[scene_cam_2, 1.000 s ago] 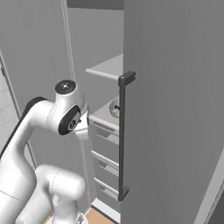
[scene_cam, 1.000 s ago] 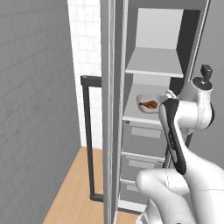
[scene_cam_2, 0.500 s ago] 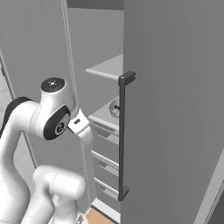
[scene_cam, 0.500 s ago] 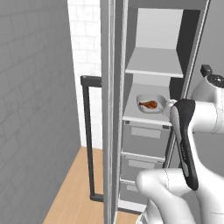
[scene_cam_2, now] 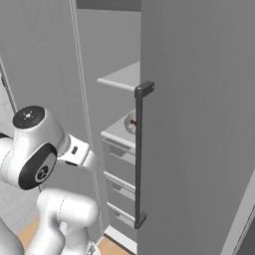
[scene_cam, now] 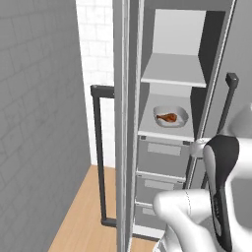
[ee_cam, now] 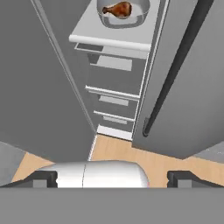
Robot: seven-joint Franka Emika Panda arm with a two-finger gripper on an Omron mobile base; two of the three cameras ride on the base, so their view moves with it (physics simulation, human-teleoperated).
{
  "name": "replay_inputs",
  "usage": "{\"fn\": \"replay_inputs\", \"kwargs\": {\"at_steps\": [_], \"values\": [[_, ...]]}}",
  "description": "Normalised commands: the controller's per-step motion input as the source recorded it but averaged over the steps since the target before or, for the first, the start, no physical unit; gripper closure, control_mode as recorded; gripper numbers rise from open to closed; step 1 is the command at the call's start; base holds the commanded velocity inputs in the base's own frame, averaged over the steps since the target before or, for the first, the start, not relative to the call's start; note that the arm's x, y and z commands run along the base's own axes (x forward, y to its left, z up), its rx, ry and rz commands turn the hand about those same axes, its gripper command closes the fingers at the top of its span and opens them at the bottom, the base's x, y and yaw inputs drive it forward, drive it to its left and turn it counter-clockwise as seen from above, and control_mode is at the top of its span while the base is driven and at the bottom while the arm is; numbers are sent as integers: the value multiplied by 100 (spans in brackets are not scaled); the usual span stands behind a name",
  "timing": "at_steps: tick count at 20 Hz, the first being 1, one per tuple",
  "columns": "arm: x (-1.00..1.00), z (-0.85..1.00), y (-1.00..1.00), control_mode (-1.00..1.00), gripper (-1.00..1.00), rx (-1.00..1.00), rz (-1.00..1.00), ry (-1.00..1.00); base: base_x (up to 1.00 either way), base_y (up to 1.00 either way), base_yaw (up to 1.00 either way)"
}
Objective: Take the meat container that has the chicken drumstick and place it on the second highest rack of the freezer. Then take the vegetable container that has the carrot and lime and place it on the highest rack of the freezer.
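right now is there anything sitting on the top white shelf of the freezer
No, the highest rack is bare in the left base view; the container with the chicken drumstick sits on the shelf below it.

Highest rack [scene_cam: 173,75] bare; meat container [scene_cam: 170,116] fills lower shelf [scene_cam: 165,129]; door handle [scene_cam_2: 139,154] flanks opening.

No legible text, label, brand, number or sign is found on any surface inspected. The freezer [scene_cam: 172,147] walls, its white shelves and grey drawer fronts are plain. The door and its dark bar handle [scene_cam_2: 139,154] carry no marking. The meat container [ee_cam: 122,12] ahead of the claw bears no label. The tiled wall [scene_cam: 96,54] and wooden floor [ee_cam: 144,157] are likewise unmarked.
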Motion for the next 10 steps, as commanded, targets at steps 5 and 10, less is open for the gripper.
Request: {"fn": "replay_inputs", "kwargs": {"at_steps": [5,10], "values": [[-29,0,32,-100,-100,0,20,0,0,0,0],[0,0,1,-100,-100,0,2,0,0,0,0]]}}
